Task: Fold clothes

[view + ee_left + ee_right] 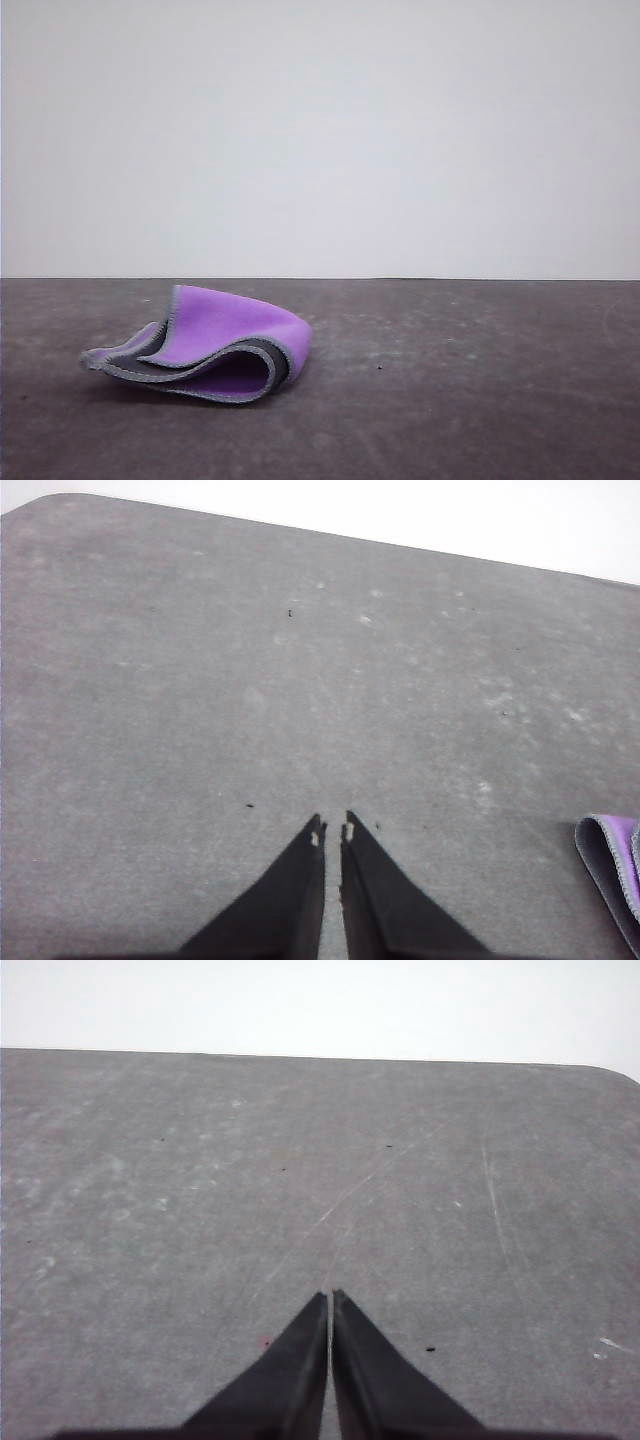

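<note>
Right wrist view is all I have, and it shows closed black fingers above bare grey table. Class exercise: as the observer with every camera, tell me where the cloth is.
Observer: The cloth lies on the table, left of centre in the front view.
Operator: Is it flat?
Observer: No. It is loosely folded over itself, purple face outward, with dark grey layers and light stitched edging showing at the open end.
Operator: Which arm is nearer to it?
Observer: Probably the left; the left wrist view catches one edge of the cloth beside the left gripper, not touching it.
Operator: Is that gripper holding anything?
Observer: No, its fingers are nearly together with nothing between them.
</note>
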`<state>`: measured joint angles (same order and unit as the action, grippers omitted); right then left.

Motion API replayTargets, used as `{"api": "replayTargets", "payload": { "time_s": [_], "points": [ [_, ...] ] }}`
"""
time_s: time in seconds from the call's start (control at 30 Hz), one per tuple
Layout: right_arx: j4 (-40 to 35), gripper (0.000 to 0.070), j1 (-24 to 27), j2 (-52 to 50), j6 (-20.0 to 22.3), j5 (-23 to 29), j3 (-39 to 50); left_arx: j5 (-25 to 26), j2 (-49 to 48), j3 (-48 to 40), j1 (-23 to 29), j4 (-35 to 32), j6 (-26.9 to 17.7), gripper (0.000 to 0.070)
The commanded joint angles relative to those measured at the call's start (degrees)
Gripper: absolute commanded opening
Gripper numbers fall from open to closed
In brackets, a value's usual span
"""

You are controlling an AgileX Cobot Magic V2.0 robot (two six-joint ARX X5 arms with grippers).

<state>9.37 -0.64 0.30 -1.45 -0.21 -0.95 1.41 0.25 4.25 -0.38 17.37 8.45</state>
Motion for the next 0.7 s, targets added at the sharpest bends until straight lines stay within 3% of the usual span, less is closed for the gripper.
{"api": "replayTargets", "payload": {
  "time_s": [0.0,0.67],
  "points": [
    [-0.8,0.0000,0.0,-0.1,0.4,0.2,0.3,0.0,-0.1,-1.0,0.1,0.7,0.2,0.0016],
    [-0.8,0.0000,0.0,-0.1,0.4,0.2,0.3,0.0,-0.1,-1.0,0.1,0.7,0.2,0.0017]
  ]
}}
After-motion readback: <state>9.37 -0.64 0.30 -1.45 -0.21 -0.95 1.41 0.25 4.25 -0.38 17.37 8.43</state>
